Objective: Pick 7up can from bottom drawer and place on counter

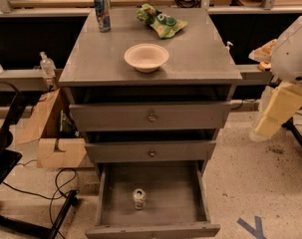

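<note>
The 7up can (139, 198) stands upright on the floor of the open bottom drawer (180, 193), near its front middle. The drawer is pulled out below two shallower drawers with round knobs. The counter (100, 54) is the grey top of the cabinet. My gripper (273, 114) hangs at the right edge of the view, beside the cabinet, higher than the counter, well above and to the right of the can. It holds nothing.
On the counter stand a white bowl (146, 57), a tall blue-and-silver can (102, 13) at the back left and a green crumpled bag (161, 23) at the back. A cardboard box (51, 136) and cables (41, 193) lie left of the cabinet.
</note>
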You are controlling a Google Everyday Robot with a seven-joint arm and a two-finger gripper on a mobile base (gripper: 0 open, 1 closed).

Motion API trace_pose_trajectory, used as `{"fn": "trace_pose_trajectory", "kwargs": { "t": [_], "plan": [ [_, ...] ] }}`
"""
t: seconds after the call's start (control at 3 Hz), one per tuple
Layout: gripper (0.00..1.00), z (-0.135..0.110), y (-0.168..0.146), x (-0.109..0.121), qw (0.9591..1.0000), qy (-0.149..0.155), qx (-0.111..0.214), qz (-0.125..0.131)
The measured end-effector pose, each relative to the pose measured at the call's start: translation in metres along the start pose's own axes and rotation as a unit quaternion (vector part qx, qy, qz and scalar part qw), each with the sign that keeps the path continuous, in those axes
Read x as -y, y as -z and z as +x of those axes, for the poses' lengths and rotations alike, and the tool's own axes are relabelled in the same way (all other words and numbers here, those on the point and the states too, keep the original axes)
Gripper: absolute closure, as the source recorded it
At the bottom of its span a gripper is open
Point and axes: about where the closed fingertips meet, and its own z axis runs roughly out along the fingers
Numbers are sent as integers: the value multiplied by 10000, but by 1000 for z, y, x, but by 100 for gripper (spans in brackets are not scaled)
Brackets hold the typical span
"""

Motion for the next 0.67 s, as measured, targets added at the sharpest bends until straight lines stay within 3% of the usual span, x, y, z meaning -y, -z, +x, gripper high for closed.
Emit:
{"fn": "trace_pose_trajectory", "kwargs": {
  "t": [0.33,0.67],
  "plan": [
    [0,1,-83,-23,9950,105,868,-483],
    [0,-2,-177,-65,9726,-84,2124,-944]
  ]
}}
